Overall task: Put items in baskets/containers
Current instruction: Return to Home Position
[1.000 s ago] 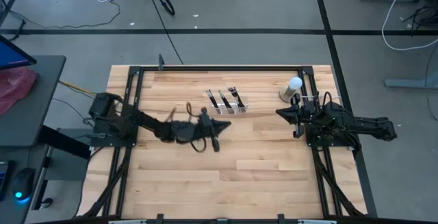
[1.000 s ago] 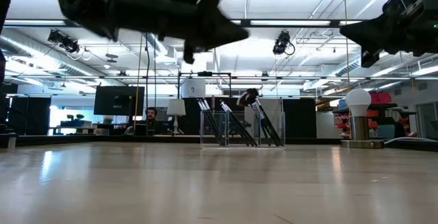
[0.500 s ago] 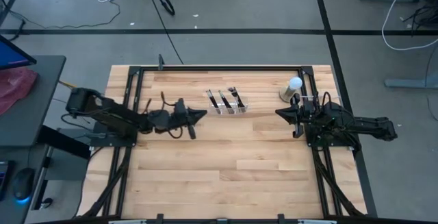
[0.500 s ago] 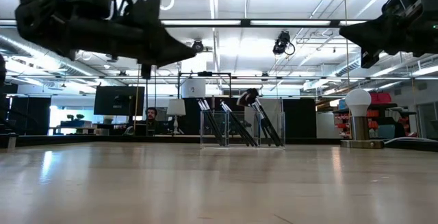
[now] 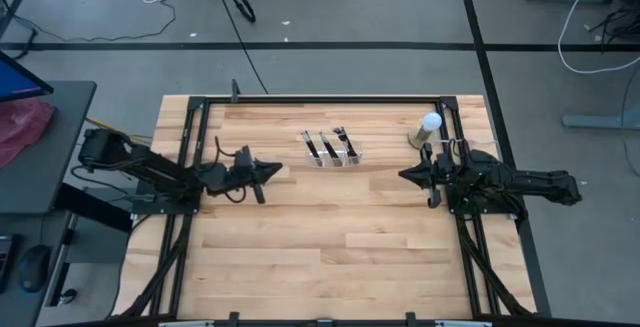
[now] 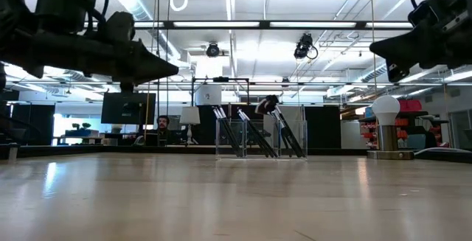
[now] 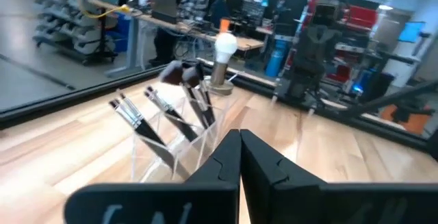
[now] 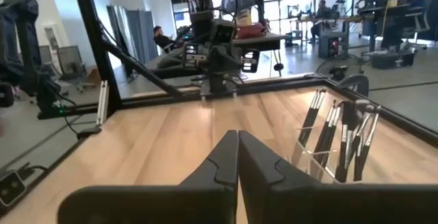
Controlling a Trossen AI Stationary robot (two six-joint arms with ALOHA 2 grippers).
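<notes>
Both your left gripper [image 5: 270,171] and right gripper [image 5: 407,174] are hovering mid-frame, fingers clenched empty; brushes [image 5: 326,147] are standing in the upper-centre organiser [image 5: 353,157].

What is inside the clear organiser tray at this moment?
Dark makeup brushes lean tilted in the clear organiser tray, tips upward. Their exact number cannot be counted, because they overlap.

A small clear plastic organiser tray [image 5: 356,156] sits at the far middle of the table. Thin dark-handled makeup brushes [image 5: 326,148] stand in its three narrow compartments, leaning left with silver ferrules and fluffy tips upward.
</notes>
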